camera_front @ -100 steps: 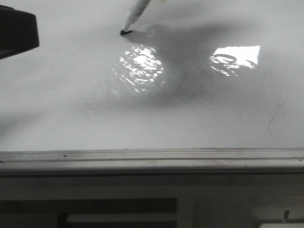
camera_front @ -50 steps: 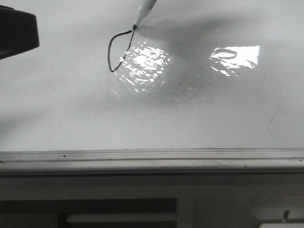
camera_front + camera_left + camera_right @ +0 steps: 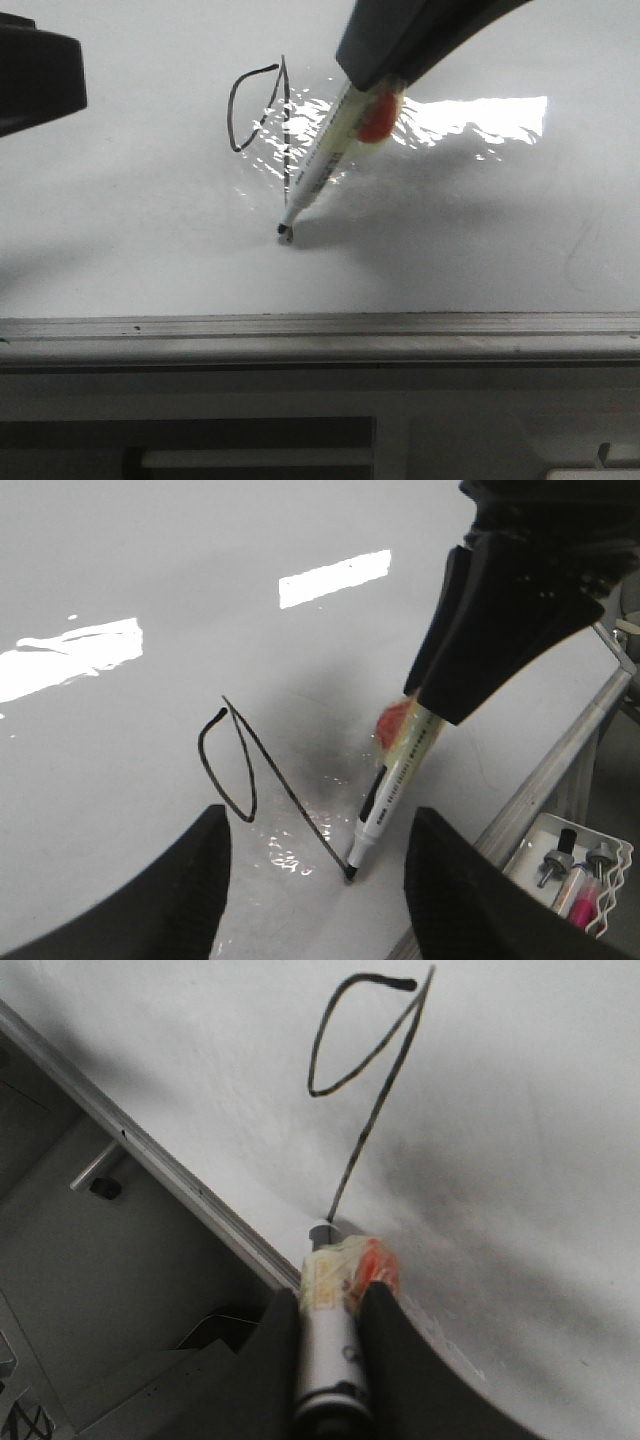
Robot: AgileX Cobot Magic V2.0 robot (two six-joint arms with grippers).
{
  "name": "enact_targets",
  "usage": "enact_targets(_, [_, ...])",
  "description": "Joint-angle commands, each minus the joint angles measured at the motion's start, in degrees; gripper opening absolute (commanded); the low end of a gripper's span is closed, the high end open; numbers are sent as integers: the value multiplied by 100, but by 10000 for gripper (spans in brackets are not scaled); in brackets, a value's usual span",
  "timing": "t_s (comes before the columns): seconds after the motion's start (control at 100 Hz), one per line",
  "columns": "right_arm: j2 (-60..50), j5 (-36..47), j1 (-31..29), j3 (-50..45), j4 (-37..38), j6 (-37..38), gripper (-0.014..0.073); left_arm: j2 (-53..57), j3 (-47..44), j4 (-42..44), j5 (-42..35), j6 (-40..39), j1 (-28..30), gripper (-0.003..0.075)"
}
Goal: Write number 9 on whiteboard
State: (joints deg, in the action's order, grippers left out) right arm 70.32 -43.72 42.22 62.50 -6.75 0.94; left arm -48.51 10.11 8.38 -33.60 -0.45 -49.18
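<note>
The number 9 (image 3: 262, 115) is drawn in thin black line on the whiteboard (image 3: 140, 240): a small open loop with a long straight stem. It also shows in the left wrist view (image 3: 245, 770) and the right wrist view (image 3: 365, 1050). My right gripper (image 3: 330, 1305) is shut on a white marker (image 3: 322, 165) wrapped with yellowish and orange tape. The marker's tip touches the board at the stem's lower end (image 3: 286, 233). My left gripper (image 3: 315, 880) is open and empty, hovering over the board with the marker tip between its fingers' view.
A grey metal rail (image 3: 320, 335) runs along the board's near edge. Bright glare (image 3: 480, 115) lies on the board. A small white tray with markers (image 3: 570, 875) sits beyond the rail. My left arm's dark body (image 3: 35, 75) is at the far left.
Earlier the marker tip was at the loop's start. It drew the loop, then the straight stem towards the rail. My right gripper has come down into the front view.
</note>
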Motion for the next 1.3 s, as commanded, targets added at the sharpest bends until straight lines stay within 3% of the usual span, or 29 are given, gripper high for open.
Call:
enact_targets(0.0, [-223,323,235,237,-52,-4,-61,-164,150,388,-409,-34,-45,368])
enact_targets(0.21, [-161,513,764,193,-319,90,-61,-857,463,921,-497,-34,-45,368])
enact_targets(0.53, [-161,627,794,192,-465,261,-61,-1113,613,1278,-471,-34,-45,358])
enact_targets(0.62, [-161,627,794,192,-477,261,-61,-1113,613,1278,-471,-34,-45,279])
enact_targets(0.8, [-161,538,794,192,-486,261,-60,-1113,613,1282,-471,-34,-45,-15])
enact_targets(0.84, [-161,538,794,192,-486,261,-51,-1113,613,1291,-471,-34,-45,-20])
enact_targets(0.94, [-161,538,794,192,-486,261,84,-1113,613,1291,-471,-58,-45,-20])
enact_targets(1.04, [-161,549,794,192,-486,261,346,-1113,613,1200,-443,-399,-45,-20])
enact_targets(1.09, [-161,549,794,192,-457,261,433,-1113,613,923,-392,-728,-45,-20])
enact_targets(1.14, [-161,538,794,192,-445,261,465,-1113,613,504,-306,-1063,-45,-20])
enact_targets(1.29, [-161,430,794,192,-434,261,430,-1087,613,-789,35,-1712,-45,-20])
